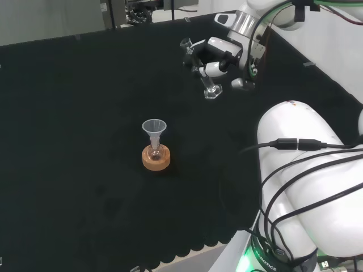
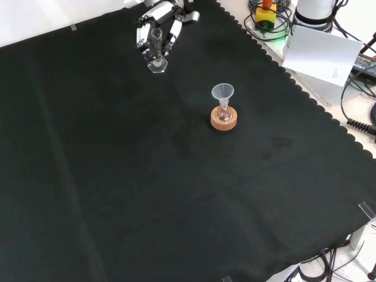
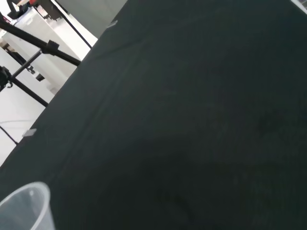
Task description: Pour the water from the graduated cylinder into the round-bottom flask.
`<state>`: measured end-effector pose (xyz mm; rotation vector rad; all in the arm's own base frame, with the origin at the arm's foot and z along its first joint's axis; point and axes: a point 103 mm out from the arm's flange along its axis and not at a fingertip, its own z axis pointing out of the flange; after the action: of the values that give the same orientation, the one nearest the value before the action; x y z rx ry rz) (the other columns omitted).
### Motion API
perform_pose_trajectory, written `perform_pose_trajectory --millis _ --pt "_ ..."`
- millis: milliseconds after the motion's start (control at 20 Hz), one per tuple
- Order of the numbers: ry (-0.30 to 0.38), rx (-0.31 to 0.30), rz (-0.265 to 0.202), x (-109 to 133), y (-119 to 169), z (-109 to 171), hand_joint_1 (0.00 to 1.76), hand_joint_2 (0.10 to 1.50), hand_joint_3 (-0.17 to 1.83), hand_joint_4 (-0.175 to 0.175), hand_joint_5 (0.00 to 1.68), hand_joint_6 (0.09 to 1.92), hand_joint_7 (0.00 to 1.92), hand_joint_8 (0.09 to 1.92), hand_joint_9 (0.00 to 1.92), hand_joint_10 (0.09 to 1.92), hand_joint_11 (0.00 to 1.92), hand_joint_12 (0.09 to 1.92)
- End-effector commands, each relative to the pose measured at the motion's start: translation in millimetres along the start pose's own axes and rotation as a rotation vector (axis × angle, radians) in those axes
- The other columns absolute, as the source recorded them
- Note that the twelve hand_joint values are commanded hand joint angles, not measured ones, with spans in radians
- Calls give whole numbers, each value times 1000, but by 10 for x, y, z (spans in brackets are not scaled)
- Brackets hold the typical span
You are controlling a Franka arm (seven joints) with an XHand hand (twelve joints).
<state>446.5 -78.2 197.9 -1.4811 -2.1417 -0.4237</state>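
Hand (image 2: 157,30), black and white, has its fingers curled round a clear glass graduated cylinder (image 2: 156,54) held tilted, its base well above the black cloth (image 2: 147,188). Well apart, a small round-bottom flask (image 2: 224,113) with a clear plastic funnel (image 2: 222,93) sits in a cork ring stand (image 2: 224,121).

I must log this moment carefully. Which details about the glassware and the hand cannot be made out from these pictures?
- Water level in the clear glass graduated cylinder: front view, the black and white hand covers its tube.
- Contents of the small round-bottom flask: head view, too small, sunk in the cork ring stand.
- Clear plastic funnel: wrist view, cut off at the picture's edge.
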Motion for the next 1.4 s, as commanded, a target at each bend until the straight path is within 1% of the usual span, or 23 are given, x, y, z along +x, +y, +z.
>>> perform_pose_trajectory --millis 50,250,350,450,700,800,900,950,1000,1100,1400 --pt "-53 80 34 263 -406 21 1424 1361 -175 -90 883 845 944 680 1172 412 1027 891" --pt "-102 144 58 390 -562 101 1425 1360 -175 -89 881 848 945 681 1172 414 1028 889" --pt "-127 181 77 450 -606 145 1424 1360 -175 -89 880 850 945 682 1172 415 1029 888" --pt "-158 219 84 511 -640 188 1423 1361 -175 -88 879 851 946 682 1173 417 1031 887" --pt "-202 287 105 558 -668 259 1421 1362 -175 -86 873 854 946 684 1173 420 1032 884" --pt "-229 328 113 570 -671 280 1422 1362 -175 -85 871 856 945 685 1172 421 1031 882" --pt "-251 375 122 588 -679 289 1365 1278 -86 -79 870 873 841 1109 1172 435 1039 877" --pt "-261 392 126 596 -683 291 1348 1256 -56 -78 865 885 806 1234 1168 446 1039 878" --pt "-272 406 129 603 -687 292 1339 1245 -39 -78 861 893 786 1302 1166 453 1038 880" --pt "-290 428 133 615 -695 299 1333 1237 -26 -78 859 899 771 1354 1164 459 1038 881" --pt "-335 502 152 641 -722 364 1330 1234 -21 -78 857 902 766 1369 1162 463 1038 882"
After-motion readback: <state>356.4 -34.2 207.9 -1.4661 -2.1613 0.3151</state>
